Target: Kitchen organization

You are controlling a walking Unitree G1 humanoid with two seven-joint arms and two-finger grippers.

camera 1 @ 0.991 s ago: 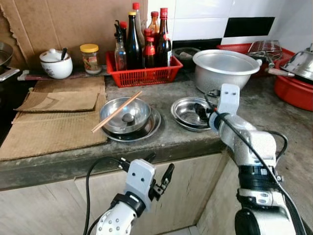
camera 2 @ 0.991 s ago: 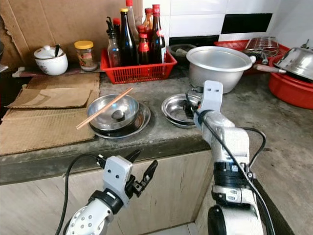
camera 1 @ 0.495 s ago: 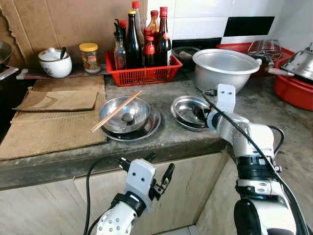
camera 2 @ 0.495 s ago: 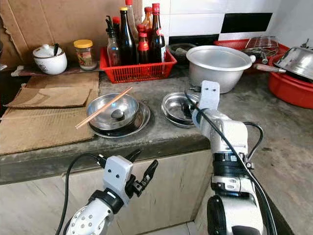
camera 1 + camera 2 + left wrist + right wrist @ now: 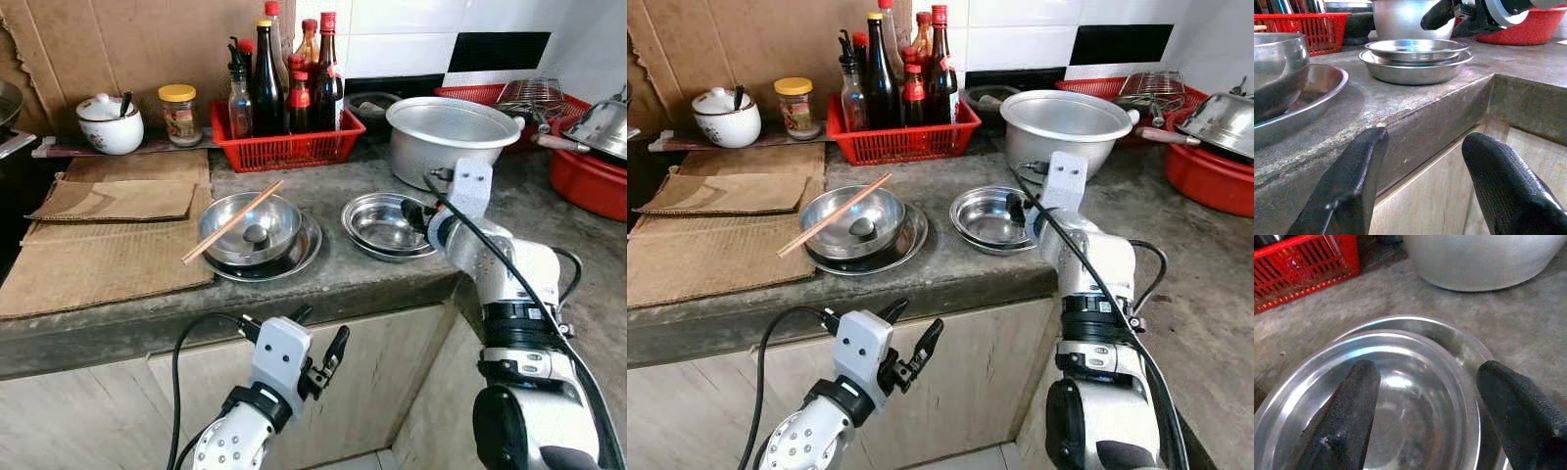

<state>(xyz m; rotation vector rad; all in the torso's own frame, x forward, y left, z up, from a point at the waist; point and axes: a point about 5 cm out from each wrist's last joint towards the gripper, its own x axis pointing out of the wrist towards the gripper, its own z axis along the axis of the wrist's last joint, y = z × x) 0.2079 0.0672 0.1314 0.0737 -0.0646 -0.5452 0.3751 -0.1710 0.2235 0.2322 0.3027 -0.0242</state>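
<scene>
Two shallow steel dishes [image 5: 380,225] sit stacked on the concrete counter [image 5: 333,279]. My right gripper [image 5: 413,212] hovers open at their right rim, with nothing between its fingers [image 5: 1354,401]; the dishes [image 5: 1400,396] lie just below. To the left, a steel bowl [image 5: 245,227] rests on a steel plate [image 5: 304,255], with chopsticks [image 5: 233,222] slanting across it and a small dark object [image 5: 255,234] inside. My left gripper [image 5: 321,333] hangs open below the counter edge, in front of the cabinet.
A large aluminium pot [image 5: 451,132] stands right behind the dishes. A red basket of sauce bottles [image 5: 286,147], a jar [image 5: 180,116] and a white lidded pot [image 5: 111,124] line the back. Cardboard [image 5: 108,235] covers the left counter. Red basins [image 5: 588,176] hold cookware at the right.
My right gripper has drawn back to the right, from over the middle of the stacked dishes to their right rim. The left arm has not moved.
</scene>
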